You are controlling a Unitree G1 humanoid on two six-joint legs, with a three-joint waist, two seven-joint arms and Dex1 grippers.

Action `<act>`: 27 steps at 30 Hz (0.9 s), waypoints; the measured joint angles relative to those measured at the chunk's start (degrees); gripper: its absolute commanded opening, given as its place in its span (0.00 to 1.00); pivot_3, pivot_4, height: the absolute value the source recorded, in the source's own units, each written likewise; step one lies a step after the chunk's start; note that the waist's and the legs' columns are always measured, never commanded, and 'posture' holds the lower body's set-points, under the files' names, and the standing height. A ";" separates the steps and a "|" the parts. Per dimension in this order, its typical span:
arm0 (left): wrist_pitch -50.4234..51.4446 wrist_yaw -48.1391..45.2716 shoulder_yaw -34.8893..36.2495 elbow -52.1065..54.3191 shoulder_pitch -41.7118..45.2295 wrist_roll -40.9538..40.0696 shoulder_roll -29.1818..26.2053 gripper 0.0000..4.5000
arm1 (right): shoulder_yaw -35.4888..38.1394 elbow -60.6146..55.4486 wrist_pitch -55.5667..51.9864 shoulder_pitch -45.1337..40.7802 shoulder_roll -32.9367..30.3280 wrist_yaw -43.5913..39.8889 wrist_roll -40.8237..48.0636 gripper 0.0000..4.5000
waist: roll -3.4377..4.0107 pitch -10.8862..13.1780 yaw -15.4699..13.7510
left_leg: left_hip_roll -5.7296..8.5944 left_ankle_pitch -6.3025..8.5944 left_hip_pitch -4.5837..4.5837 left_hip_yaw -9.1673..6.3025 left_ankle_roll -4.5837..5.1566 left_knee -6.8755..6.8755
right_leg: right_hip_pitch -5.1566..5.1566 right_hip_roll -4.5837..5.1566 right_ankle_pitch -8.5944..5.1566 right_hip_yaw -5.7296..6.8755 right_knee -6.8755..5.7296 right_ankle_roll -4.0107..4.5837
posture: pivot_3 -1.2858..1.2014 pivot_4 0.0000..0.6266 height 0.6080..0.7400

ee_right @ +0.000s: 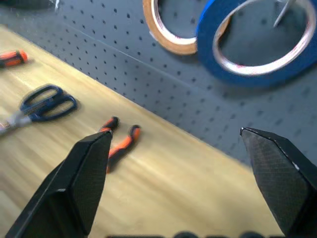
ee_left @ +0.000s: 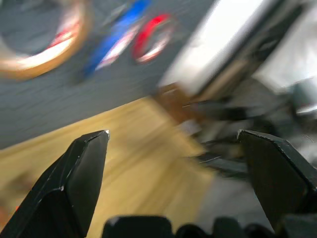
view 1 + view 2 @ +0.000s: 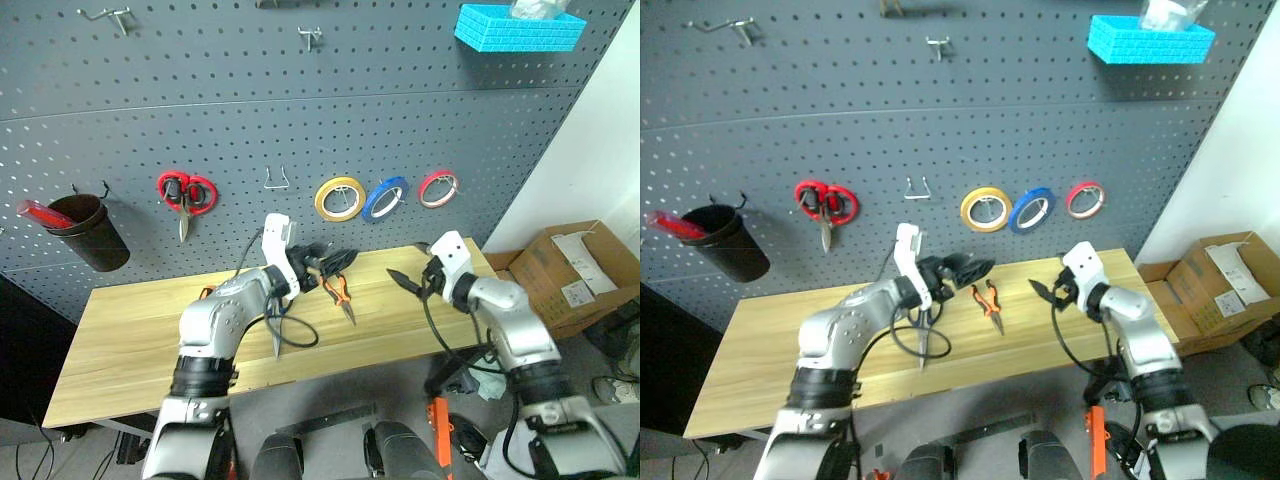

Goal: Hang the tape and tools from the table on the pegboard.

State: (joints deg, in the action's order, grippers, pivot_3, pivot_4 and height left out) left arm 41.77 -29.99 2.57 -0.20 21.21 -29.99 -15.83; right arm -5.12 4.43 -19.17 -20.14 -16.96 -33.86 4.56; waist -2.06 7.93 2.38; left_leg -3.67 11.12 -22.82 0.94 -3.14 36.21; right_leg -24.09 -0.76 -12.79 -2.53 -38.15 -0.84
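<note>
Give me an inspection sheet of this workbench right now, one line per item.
Surface: table, light wood.
Job's things: blue tape hangs on the pegboard; pliers, dark-handled scissors and screwdriver lie on the table.
Clutter: yellow tape, red tape, red scissors, black cup, blue basket on the pegboard.
Grippers: left claw and right claw open, empty.
Cables: black cable by the left arm.
Surroundings: cardboard box on the floor.

Dark grey pegboard (image 3: pixel 300 110), regular hole grid. Light yellowish wood-grain table (image 3: pixel 130 330). Blue tape (image 3: pixel 385 198); yellow roll (image 3: pixel 339 198); orange-handled pliers (image 3: pixel 341 293); red-handled scissors (image 3: pixel 186 193).
</note>
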 measured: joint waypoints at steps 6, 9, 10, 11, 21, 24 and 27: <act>-2.78 3.57 0.15 1.61 -7.47 4.37 -0.51 1.00 | -6.83 -4.29 -14.85 -1.21 7.62 7.19 -2.18 1.00 | -0.04 0.05 -0.93 | 0.06 -0.01 -0.06 -0.02 0.01 0.01 | 0.00 0.00 -0.21 -0.05 0.10 0.40 | 0.55 0.21 1.00; -4.05 4.38 0.07 2.41 -9.39 5.74 -0.71 1.00 | -8.80 -2.14 -19.39 -3.97 9.76 9.25 -3.33 1.00 | -0.05 0.07 -1.40 | 0.08 -0.01 -0.10 0.01 0.01 0.01 | 0.02 0.02 -0.22 -0.10 0.20 0.41 | 0.55 0.23 1.00; -4.40 4.38 0.06 2.59 -9.99 5.98 -0.78 1.00 | -9.14 -1.30 -20.47 -4.66 10.12 9.63 -3.46 1.00 | -0.06 0.09 -1.45 | 0.08 -0.01 -0.10 0.02 0.01 0.00 | 0.02 0.02 -0.22 -0.11 0.20 0.42 | 0.56 0.26 1.00; -4.52 4.38 0.01 2.61 -10.34 6.16 -0.77 1.00 | -9.34 -0.42 -21.40 -5.21 10.45 10.14 -3.62 1.00 | -0.05 0.13 -1.59 | 0.08 0.00 -0.12 0.03 0.01 -0.03 | 0.01 0.02 -0.23 -0.11 0.23 0.43 | 0.56 0.26 1.00; -4.73 4.36 -0.61 6.90 -18.93 6.44 -0.93 1.00 | -3.89 25.88 -22.12 -18.78 16.82 16.03 -2.88 1.00 | -0.02 2.34 -2.59 | -0.03 0.01 -0.18 -0.15 0.04 -0.26 | -0.11 -0.06 -0.42 0.08 0.22 0.71 | 0.58 0.37 1.00; -4.69 4.52 -1.15 8.31 -20.51 6.58 -0.79 1.00 | -3.78 32.12 -19.27 -21.49 17.29 16.03 -3.08 1.00 | 0.03 3.37 -2.68 | -0.03 0.03 -0.22 -0.11 0.07 -0.27 | -0.12 -0.04 -0.43 0.05 0.29 0.71 | 0.58 0.39 1.00; -4.52 4.88 -1.10 9.63 -21.37 6.55 -0.69 1.00 | -2.80 37.82 -17.06 -24.11 18.34 16.21 -3.03 1.00 | 0.09 4.11 -2.73 | -0.03 0.07 -0.30 -0.13 0.13 -0.31 | -0.18 -0.04 -0.43 0.07 0.36 0.69 | 0.59 0.40 1.00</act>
State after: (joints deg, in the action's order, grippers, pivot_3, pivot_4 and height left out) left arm 37.24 -25.12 1.47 9.43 -0.16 -23.44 -16.53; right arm -7.92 42.25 -36.23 -44.25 1.39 -17.65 1.53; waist -1.96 12.04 -0.35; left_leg -3.70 11.19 -23.12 0.81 -3.00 35.90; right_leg -24.27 -0.80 -13.23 -2.46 -37.79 -0.15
